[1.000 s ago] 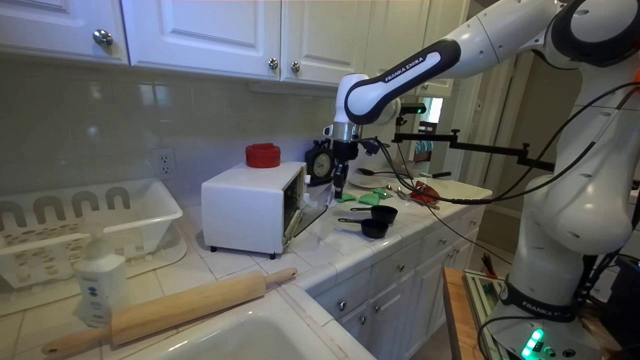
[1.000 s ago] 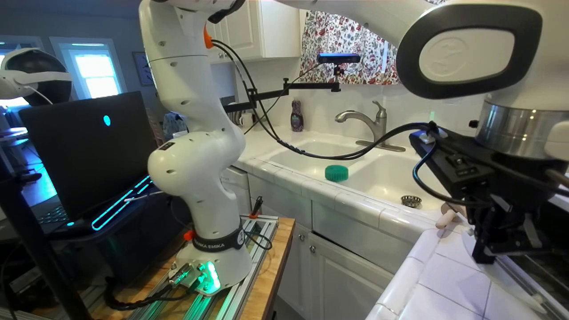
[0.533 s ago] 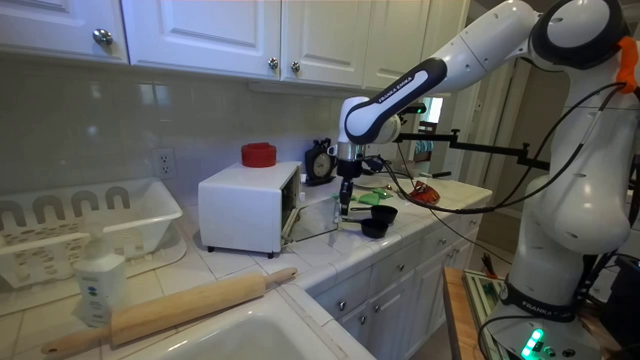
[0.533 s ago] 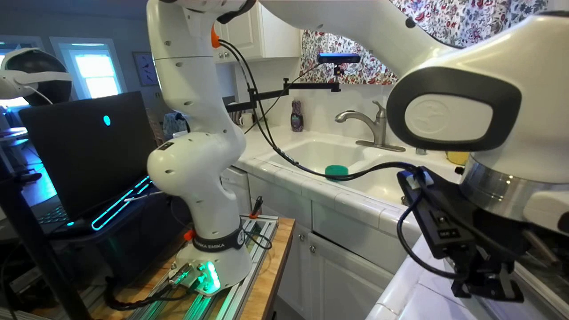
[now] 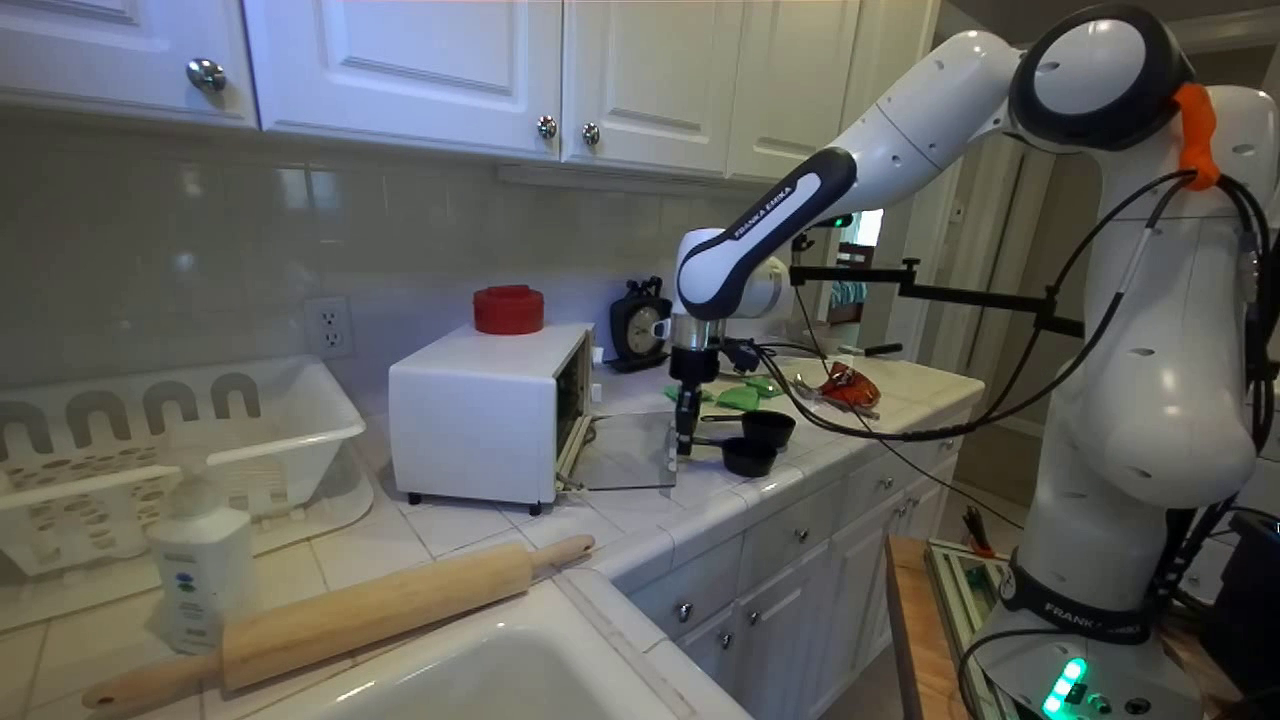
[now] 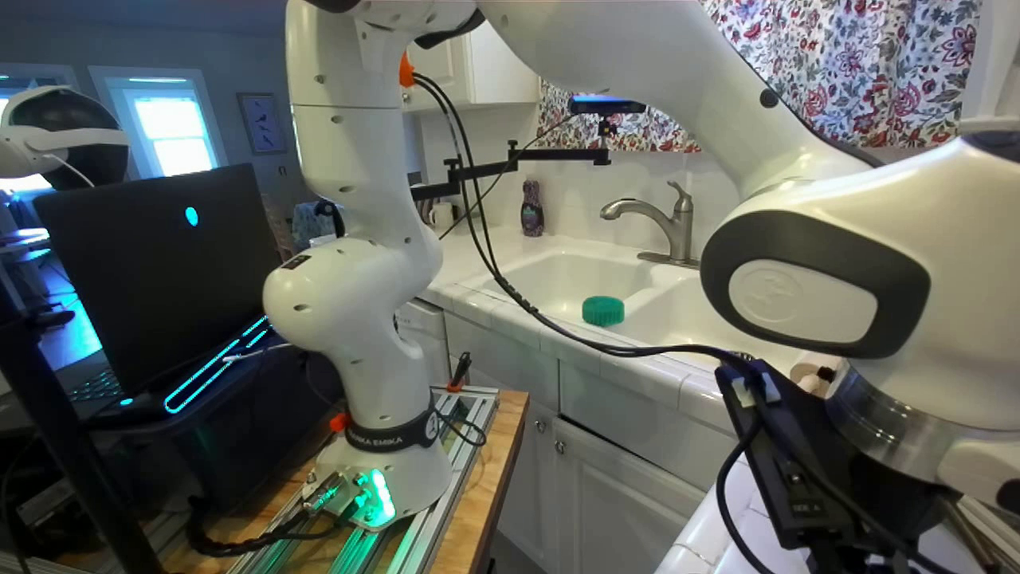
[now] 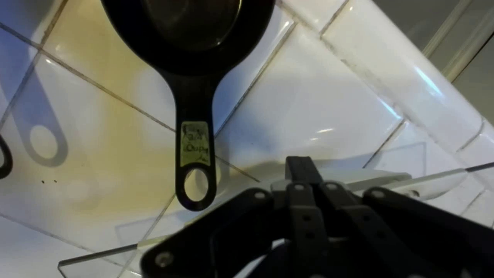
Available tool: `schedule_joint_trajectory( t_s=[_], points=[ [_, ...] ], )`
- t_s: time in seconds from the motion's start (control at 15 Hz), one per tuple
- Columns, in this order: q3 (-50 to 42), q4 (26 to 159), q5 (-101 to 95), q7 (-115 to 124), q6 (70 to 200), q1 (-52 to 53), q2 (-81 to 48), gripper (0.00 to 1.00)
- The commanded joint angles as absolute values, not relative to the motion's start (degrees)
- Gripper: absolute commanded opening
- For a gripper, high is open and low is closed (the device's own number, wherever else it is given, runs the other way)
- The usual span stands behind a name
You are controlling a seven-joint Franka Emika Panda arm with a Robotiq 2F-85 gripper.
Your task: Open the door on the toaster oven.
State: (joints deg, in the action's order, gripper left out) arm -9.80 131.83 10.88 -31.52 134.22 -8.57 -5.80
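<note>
1. I take the toaster oven [image 5: 470, 430] as my landmark; it stands on the tiled counter [image 5: 640, 515].
2. The door [image 5: 625, 455] is folded down at the oven's front, its glass reaching out low over the tiles, leaving the oven's mouth uncovered.
3. I have the gripper [image 5: 685, 447] pointing downward at the door's outer edge, away from the oven's body.
4. Its fingers [image 7: 303, 168] are drawn together; in the wrist view they overlap the door's pale handle [image 7: 359, 177], and I can't tell whether they touch it.
5. Past the door, farther from the oven, I see two small black pans [image 5: 750, 457], one with a handwritten label [image 7: 195, 143].
6. A red container [image 5: 508, 312] sits on top of the oven.
7. Opposite the door, beside the oven, stands a white dish rack [image 5: 280, 465]; a rolling pin [image 5: 380, 612] lies near the oven's plain side.
</note>
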Motion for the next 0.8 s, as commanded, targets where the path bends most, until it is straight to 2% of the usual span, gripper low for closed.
schedule_joint_trajectory(
  t_s=[0.0,0.73],
  points=[
    [-8.5,131.5,12.0,-31.6,136.0,-9.6,-5.4,0.0],
    [-9.9,140.8,7.9,-27.4,137.5,-10.3,3.7,0.0]
  ],
)
